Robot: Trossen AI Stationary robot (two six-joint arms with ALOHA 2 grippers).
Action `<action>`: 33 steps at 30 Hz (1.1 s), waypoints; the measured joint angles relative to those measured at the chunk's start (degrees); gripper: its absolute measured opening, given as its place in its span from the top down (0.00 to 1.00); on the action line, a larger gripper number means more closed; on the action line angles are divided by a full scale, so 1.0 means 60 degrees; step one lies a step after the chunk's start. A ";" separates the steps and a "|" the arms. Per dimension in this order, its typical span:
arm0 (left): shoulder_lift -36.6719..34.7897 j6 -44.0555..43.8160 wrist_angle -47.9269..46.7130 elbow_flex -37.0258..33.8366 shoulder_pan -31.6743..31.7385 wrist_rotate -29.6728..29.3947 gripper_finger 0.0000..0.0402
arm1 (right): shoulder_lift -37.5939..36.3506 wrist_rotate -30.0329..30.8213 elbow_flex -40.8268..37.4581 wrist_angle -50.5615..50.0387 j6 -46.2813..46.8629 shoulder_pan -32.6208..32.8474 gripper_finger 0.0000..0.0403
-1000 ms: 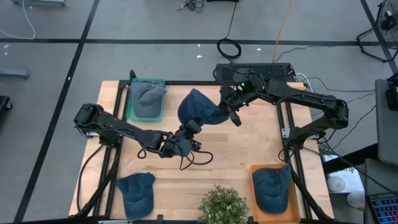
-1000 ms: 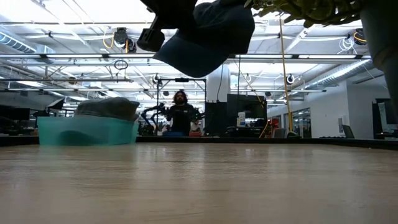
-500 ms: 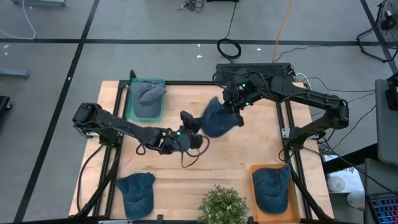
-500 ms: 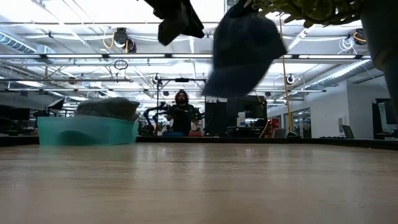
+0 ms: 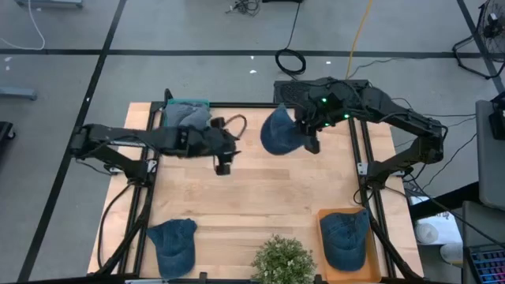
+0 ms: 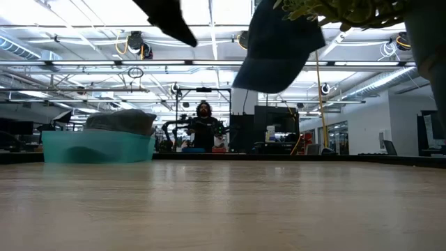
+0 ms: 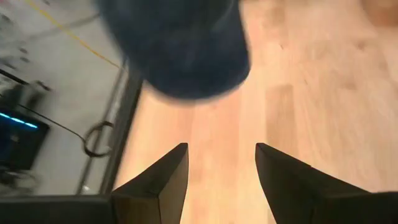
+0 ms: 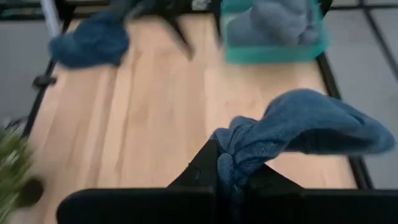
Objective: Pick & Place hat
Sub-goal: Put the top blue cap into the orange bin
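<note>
Hanging from the right gripper, the blue hat is off the table, up over its far edge near the middle. In the right wrist view the denim is bunched between the two dark fingers, which are clamped on it, and the rest of the hat spills out to one side of the jaws. The low view shows it dangling high in the air.

The left gripper is apart from the hat, out over the wood beside the teal bin. Its jaws stand spread with nothing between them; past their tips the left wrist view shows bare wood and, farther ahead, a dark blur that is probably the same hat.

The teal bin holds a grey hat. Another blue hat lies at the table's near left corner, one more sits in the orange tray at the near right, and a potted plant stands between them.
</note>
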 joint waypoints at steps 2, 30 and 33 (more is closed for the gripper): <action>-0.0381 -0.0057 -0.0483 0.0000 0.0325 0.0482 0.53 | -0.0039 -0.0007 0.0232 -0.0679 -0.0046 0.0273 1.00; -0.7020 -0.1204 -0.0737 0.0009 0.1849 0.1857 0.56 | -0.1827 0.3339 0.0408 -0.3145 0.4443 0.9333 1.00; -0.7110 -0.1200 -0.0737 0.0007 0.1849 0.1857 0.56 | -0.1578 0.3745 0.0408 -0.3204 0.5831 1.0326 1.00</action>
